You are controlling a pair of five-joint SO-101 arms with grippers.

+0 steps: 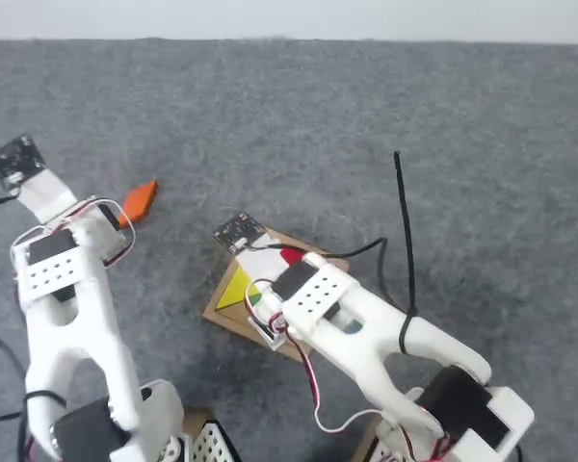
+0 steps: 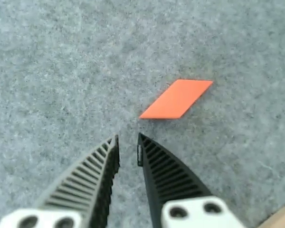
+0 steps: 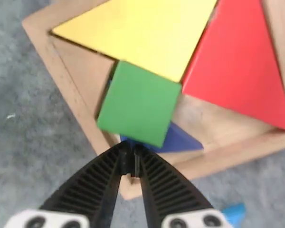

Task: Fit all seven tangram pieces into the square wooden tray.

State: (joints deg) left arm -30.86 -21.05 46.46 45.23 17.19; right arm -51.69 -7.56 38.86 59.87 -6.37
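The right gripper (image 3: 131, 149) was pressed closed at the edge of the green square (image 3: 140, 102), and I could not tell if it pinched it; the square sat in the wooden tray (image 3: 75, 90) partly on a dark blue triangle (image 3: 183, 140), by the yellow triangle (image 3: 142, 33) and the red triangle (image 3: 237, 71). The left gripper (image 2: 128, 138) had its fingers a little apart and held nothing, with the orange piece (image 2: 176, 99) just ahead of it, away from the tray. The right wrist view also showed a light blue piece (image 3: 232, 212) outside the tray, and the high view showed the gray carpet (image 1: 366, 115) and a pale wall (image 1: 289, 19).
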